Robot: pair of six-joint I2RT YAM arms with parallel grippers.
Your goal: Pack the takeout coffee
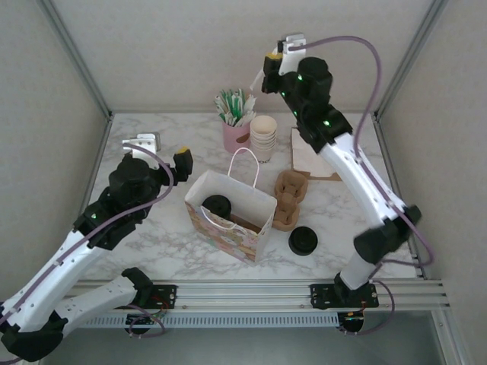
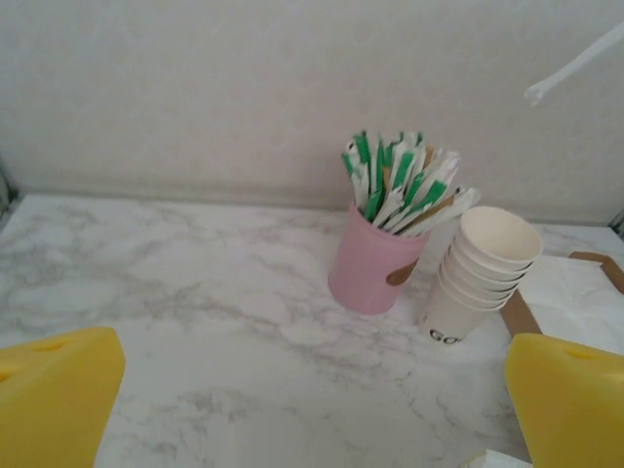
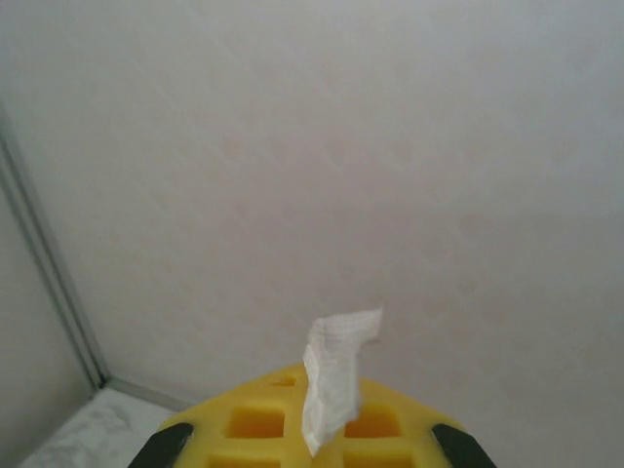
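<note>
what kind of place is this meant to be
Probably a mock coffee takeout counter inside a robot test cell: a stack of paper cups beside a pink cup of wrapped straws or stirrers, a cardboard drink carrier and a paper bag on a marble-look table, boxed in by plain walls.

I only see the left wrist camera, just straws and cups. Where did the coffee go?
Observer: The coffee sits inside the bag.
Operator: What's that white thing dangling up top?
Observer: A paper-wrapped straw or stirrer, pinched in the shut right gripper.
Operator: Is anything next to the bag?
Observer: A loose lid lies to its right.
</note>
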